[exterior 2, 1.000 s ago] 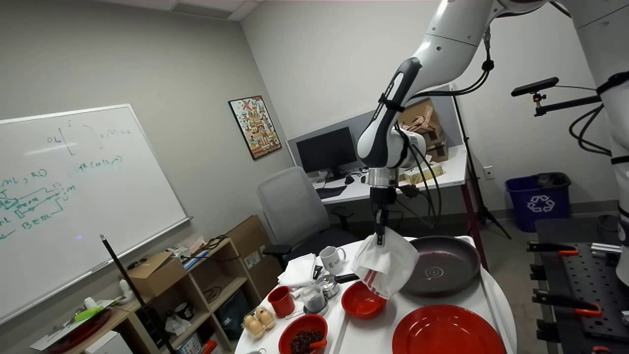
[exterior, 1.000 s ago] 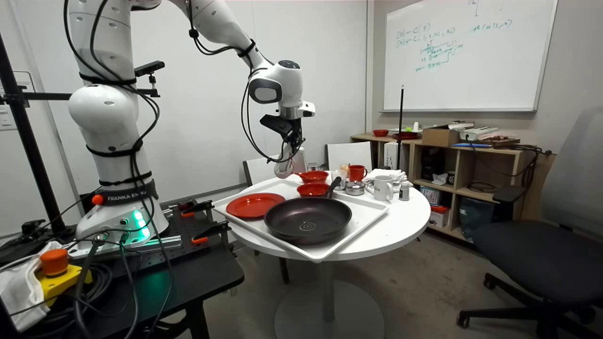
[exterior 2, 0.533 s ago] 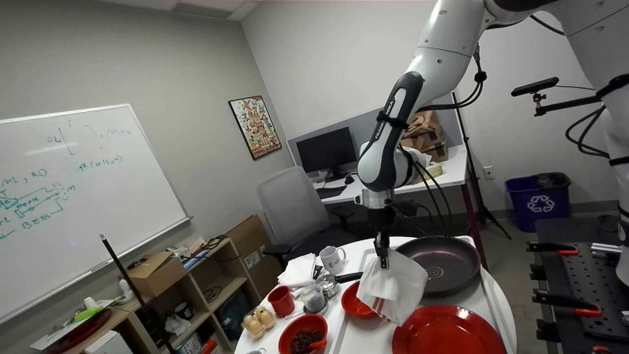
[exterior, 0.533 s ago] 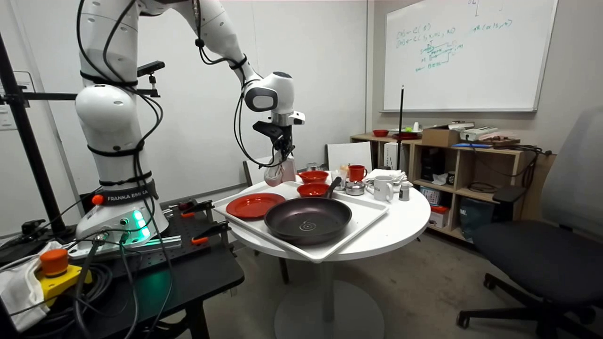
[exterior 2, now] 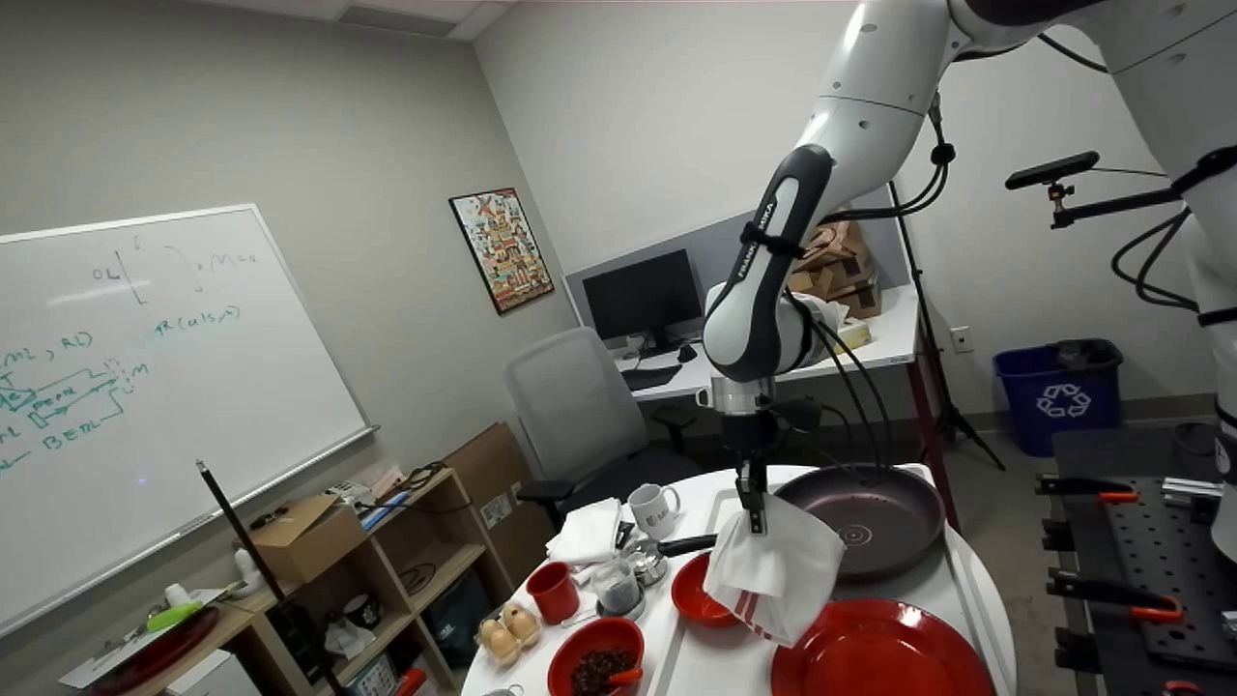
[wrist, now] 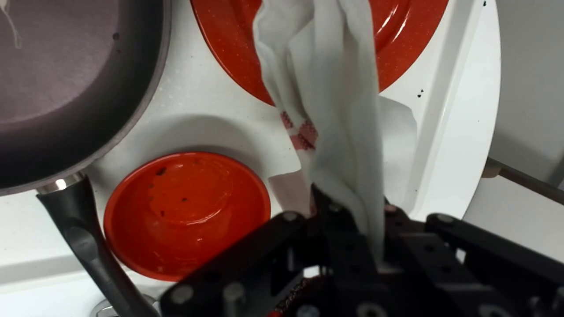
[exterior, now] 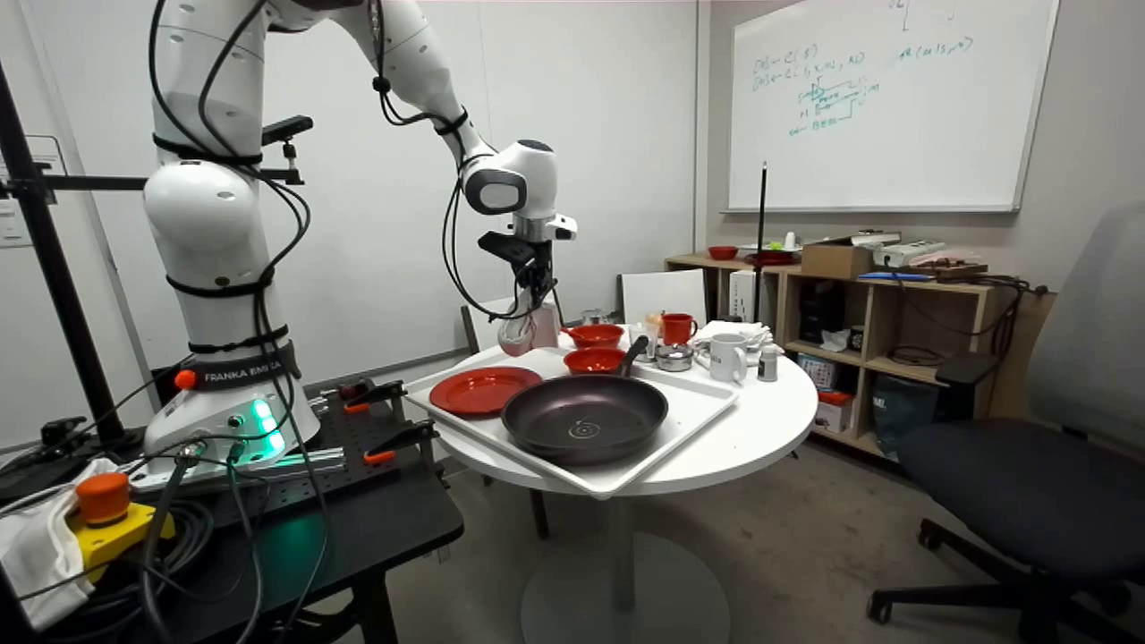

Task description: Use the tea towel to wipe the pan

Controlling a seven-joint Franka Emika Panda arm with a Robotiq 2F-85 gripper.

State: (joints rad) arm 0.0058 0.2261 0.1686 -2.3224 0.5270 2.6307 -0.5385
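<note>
In an exterior view, the gripper (exterior 2: 757,522) has its jaws clenched on the tea towel (exterior 2: 781,568), a white, red-striped cloth that hangs in a loose drape. From this angle it overlaps part of the pan (exterior 2: 884,527), the small red bowl (exterior 2: 697,589) and the red plate (exterior 2: 884,657), though overlap alone proves no contact. Getting hold of the towel looks done.

In an exterior view, with the white tray (exterior: 698,402) spread below, the towel hangs beyond the red plate, apart from the pan. The pan's inside lies uncovered, with a pale round mark (exterior: 584,430) at its centre, so no wiping is happening at this moment.

In the wrist view, the towel runs out from between the fingers (wrist: 328,215), pinched there, and hides part of the plate. The pan lies off to one side, its handle (wrist: 88,244) beside the small red bowl. Two dark specks (wrist: 116,36) show inside it; whether they are dirt cannot be told. Whether any wiping is finished cannot be told either; if not, what seems left is to bring the cloth down onto the pan and rub
</note>
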